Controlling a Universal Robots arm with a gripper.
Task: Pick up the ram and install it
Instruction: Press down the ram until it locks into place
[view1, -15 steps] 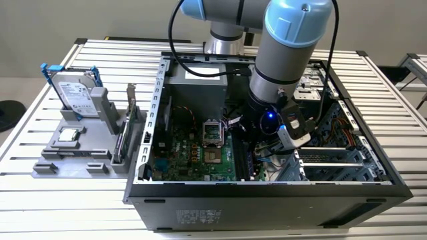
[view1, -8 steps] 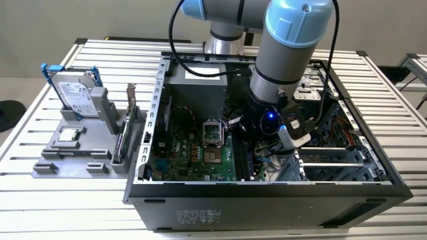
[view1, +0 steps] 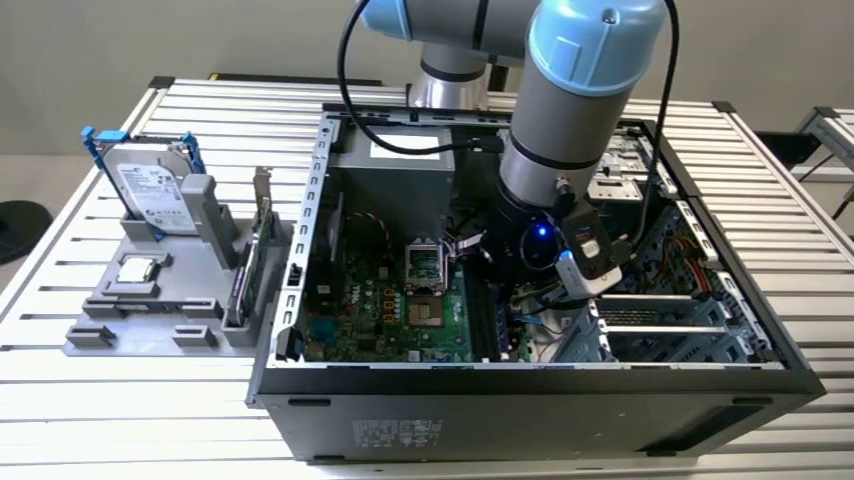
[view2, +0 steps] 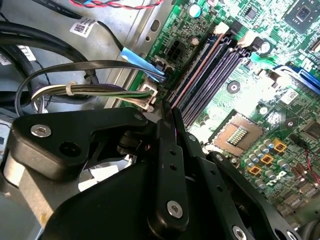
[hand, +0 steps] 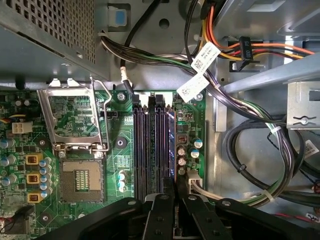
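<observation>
Thin dark ram (hand: 172, 150) between jaws

The white cable tags (hand: 199, 72) carry barcodes and print too small to read.

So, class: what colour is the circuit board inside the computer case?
Green, seen best in the first wrist view: the circuit board is green, with black memory slots.

The ram (hand: 171, 150), a thin dark stick seen edge-on in both wrist views (view2: 197, 70), stands upright along the outermost memory slot, its near end pinched in the gripper (hand: 175, 197).
</observation>
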